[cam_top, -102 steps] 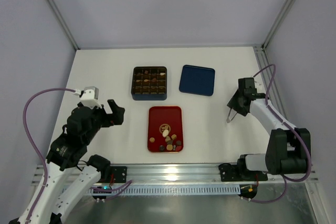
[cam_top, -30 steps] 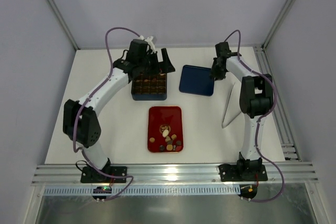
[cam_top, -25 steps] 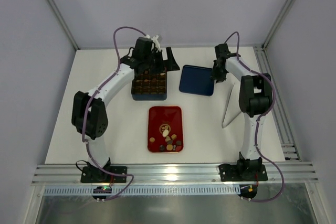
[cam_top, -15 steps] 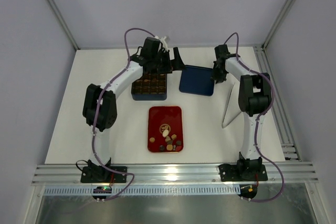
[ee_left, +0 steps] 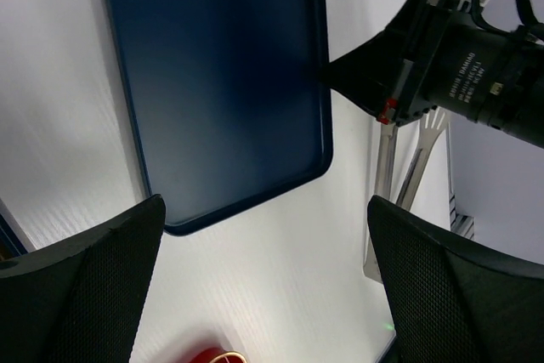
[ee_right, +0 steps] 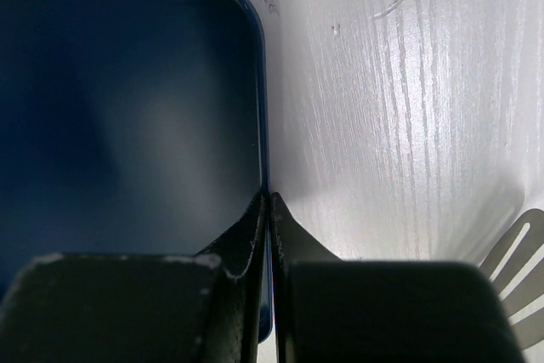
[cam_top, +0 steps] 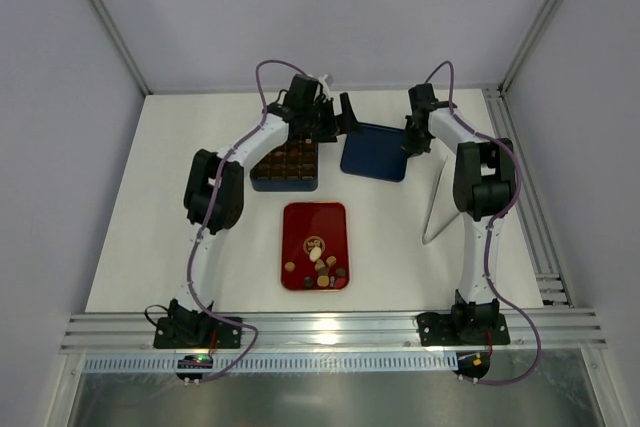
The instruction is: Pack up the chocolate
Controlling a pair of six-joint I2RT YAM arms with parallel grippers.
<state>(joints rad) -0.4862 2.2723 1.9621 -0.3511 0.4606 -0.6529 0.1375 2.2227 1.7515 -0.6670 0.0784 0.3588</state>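
Observation:
Loose chocolate [cam_top: 322, 267] lies at the near end of the red tray [cam_top: 312, 222]; more pieces fill the grid of the dark blue box [cam_top: 285, 161]. Right of the box lies a flat blue lid [cam_top: 374, 152] [ee_left: 219, 82] [ee_right: 127, 116]. My right gripper [cam_top: 409, 140] [ee_right: 269, 196] [ee_left: 340, 74] is shut on the lid's right rim, one finger inside it and one outside. My left gripper [cam_top: 343, 115] [ee_left: 263, 278] hangs open over the lid's far left corner, and nothing lies between its fingers [ee_left: 85, 295].
Metal tongs [cam_top: 435, 205] [ee_left: 415, 155] [ee_right: 518, 252] lie on the white table to the right of the lid, beside the right arm. The enclosure's walls stand close behind both grippers.
My left arm has swung right, from left of the box to the lid's left corner. My right gripper has closed on the lid's right rim after moving over to it.

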